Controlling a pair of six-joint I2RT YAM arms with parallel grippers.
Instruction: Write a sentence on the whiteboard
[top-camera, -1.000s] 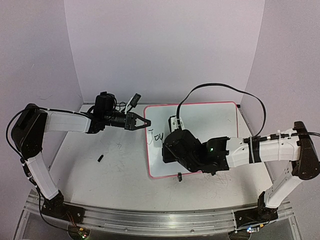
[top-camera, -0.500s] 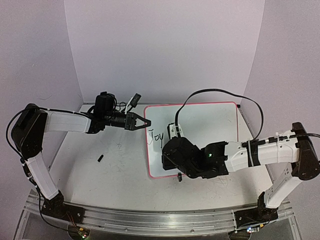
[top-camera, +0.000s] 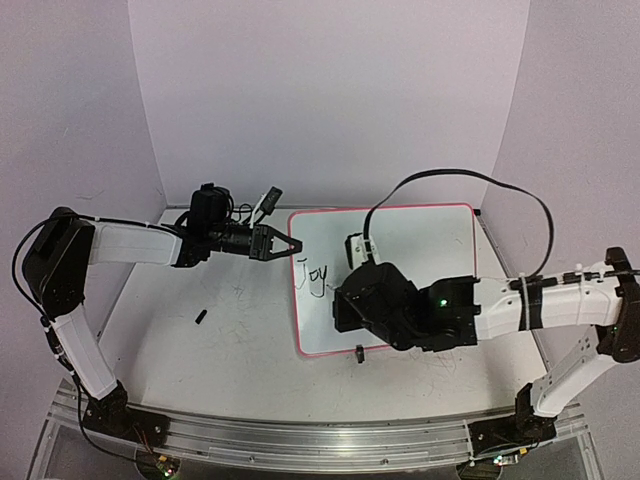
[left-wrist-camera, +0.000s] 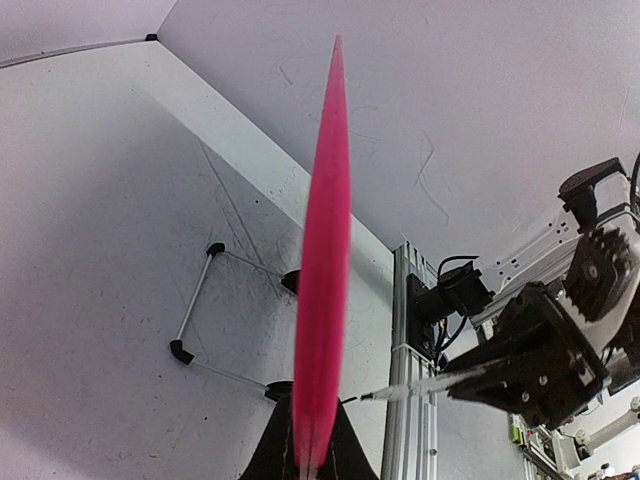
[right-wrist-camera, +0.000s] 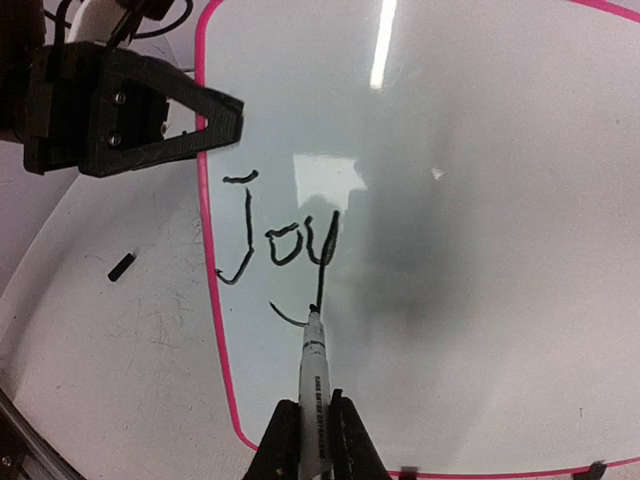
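Pinches a black marker (right-wrist-camera: 313, 365) between the nearly closed fingers of the right gripper (right-wrist-camera: 313, 430), tip down on the whiteboard (right-wrist-camera: 480, 200) at the lower end of a "y" descender, beside a short hook curling off to the left. Reads "Joy" (right-wrist-camera: 283, 238) in black, close inside the left border. Clamps the pink left edge of the board in the left gripper (top-camera: 290, 243), closed tight on it, presumably to steady it against the pen. Places the board flat on the grey table (top-camera: 230, 345), right of centre, with two black clips (top-camera: 359, 352) visible on the near edge. Leaves nearly all the white surface right of the word, and the strip nearer than it, bare. Counts as an early stage by judgement: one word down, its last letter perhaps just being finished, the remainder of a sentence yet to write. Notes a small black piece (top-camera: 201, 317), possibly the pen cap, on the table well left of the board.
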